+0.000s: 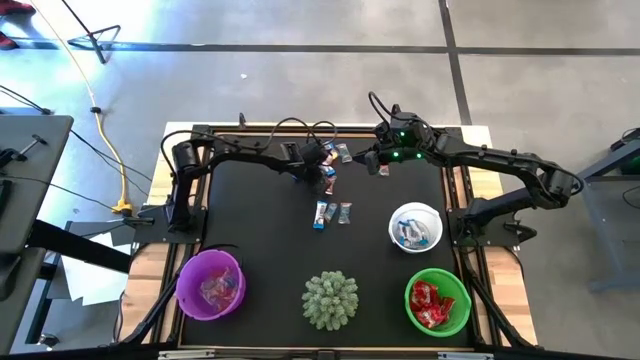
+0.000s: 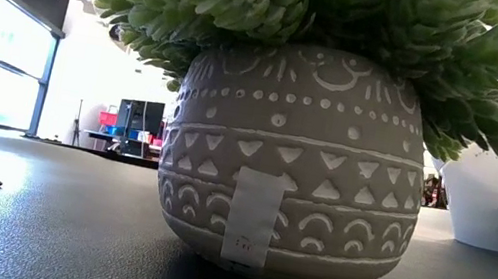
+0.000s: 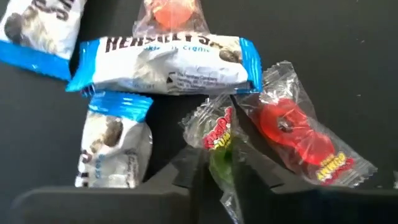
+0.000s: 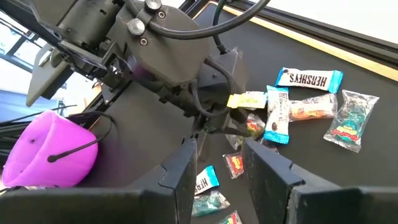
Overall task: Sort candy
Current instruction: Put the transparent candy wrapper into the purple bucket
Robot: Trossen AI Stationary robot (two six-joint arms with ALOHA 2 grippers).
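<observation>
Candy pile, far worktop centre

Candy (image 1: 330,180): shiny wrappers, blue-white, red, green, loose on black worktop (image 1: 260,230). Left claw (image 3: 214,180) down in pile, fingers closing around green-wrapped sweet (image 3: 217,143). Right claw (image 4: 221,168) hovers beside, half open, empty.

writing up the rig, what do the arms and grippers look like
Both arms are dark, jointed tubes with black cables looping off them. The left arm ends in a boxy black head with silver screws; the right arm shows small green lights near its wrist. The right gripper has two flat, dark, squared fingers.
</observation>
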